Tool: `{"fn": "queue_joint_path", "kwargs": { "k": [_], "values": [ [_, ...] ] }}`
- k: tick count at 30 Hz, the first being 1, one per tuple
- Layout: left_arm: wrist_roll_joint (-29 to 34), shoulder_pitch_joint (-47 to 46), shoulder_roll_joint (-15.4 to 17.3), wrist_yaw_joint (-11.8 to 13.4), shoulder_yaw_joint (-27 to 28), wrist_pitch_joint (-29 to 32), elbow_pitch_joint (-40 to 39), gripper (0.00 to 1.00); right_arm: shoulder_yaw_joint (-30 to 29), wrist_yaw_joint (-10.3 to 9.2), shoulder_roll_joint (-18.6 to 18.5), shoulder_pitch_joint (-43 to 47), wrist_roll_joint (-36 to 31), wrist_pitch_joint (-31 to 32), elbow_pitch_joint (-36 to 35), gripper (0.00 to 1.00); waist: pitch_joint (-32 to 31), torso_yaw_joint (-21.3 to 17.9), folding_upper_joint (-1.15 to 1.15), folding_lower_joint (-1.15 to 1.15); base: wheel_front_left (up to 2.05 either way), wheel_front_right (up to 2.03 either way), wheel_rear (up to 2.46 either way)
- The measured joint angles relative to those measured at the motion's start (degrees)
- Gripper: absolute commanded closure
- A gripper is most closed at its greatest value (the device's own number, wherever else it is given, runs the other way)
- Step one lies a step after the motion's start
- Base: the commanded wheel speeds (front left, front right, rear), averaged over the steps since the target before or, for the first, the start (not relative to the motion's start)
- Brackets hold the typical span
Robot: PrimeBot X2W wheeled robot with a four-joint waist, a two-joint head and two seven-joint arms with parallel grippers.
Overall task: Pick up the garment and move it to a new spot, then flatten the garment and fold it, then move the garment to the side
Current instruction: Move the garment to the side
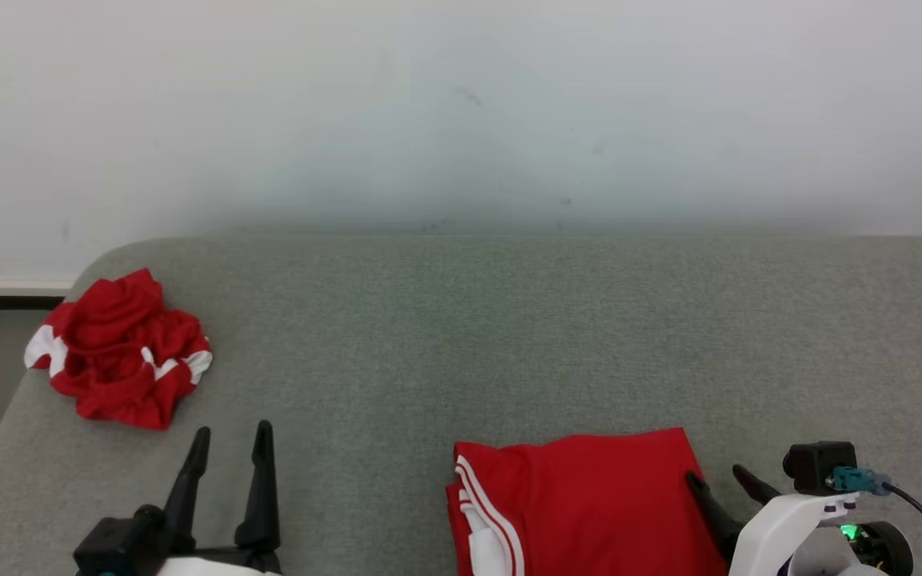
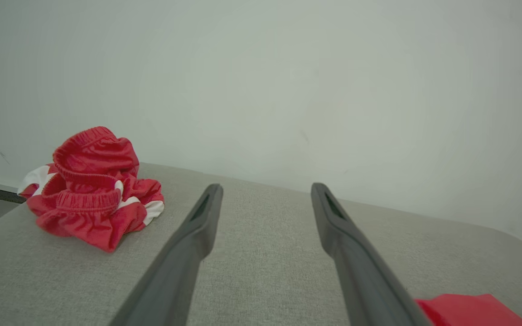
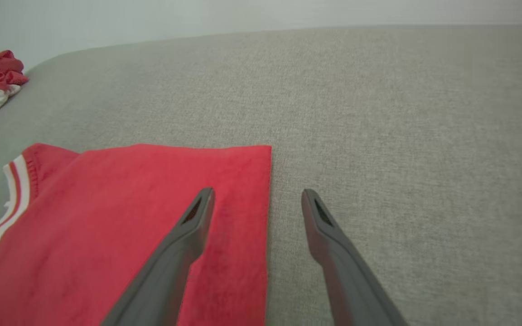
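Red folded garment (image 1: 589,504) lies nearest, at the right of the grey upholstered surface (image 1: 509,336). The right gripper (image 1: 715,474) straddles its right edge, jaws wide and empty. The left gripper (image 1: 233,430) is likewise spread, empty. Farther left sits 1 crumpled garment (image 1: 121,348).

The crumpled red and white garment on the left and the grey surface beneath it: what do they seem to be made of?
The crumpled red and white garment looks like thin, faintly glossy sports fabric, perhaps polyester: it bunches softly and has a gathered elastic waistband. The grey surface looks like matte woven upholstery cloth: a fine weave shows up close.
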Motion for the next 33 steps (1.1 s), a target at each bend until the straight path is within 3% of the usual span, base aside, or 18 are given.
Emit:
{"fn": "queue_joint_path", "kwargs": {
  "k": [9, 15, 18, 33],
  "values": [
    [0.0, 0.0, 0.0, -0.1, 0.0, 0.0, 0.2, 0.0, 0.8, 0.01, 0.7, -1.4, 6.7, 15.8, 6.1, 0.0, -0.2, 2.7, 0.0, 0.0, 0.0, 0.0, 0.0],
    [-0.2, 0.0, 0.0, -0.1, 0.0, 0.0, 0.3, 0.0, 0.2, -0.1, 1.4, -2.2, 8.2, 20.5, 6.2, 0.02, 0.0, 3.4, 0.0, 0.0, 0.0, 0.0, 0.0],
    [-0.2, 0.0, 0.0, -0.1, 0.0, 0.0, 0.4, 0.0, -0.1, -0.16, 1.5, -2.5, 8.1, 21.0, 6.3, 1.0, -0.1, 3.6, 0.0, 0.0, 0.0, 0.0, 0.0],
    [-0.2, 0.0, 0.0, 0.0, -0.3, 0.0, -0.2, 0.0, 1.1, -0.07, 0.4, -3.8, 7.6, 19.8, 1.4, 1.0, -1.2, 1.3, 0.0, 0.0, 0.0, 0.0, 0.0]
  ]
}}
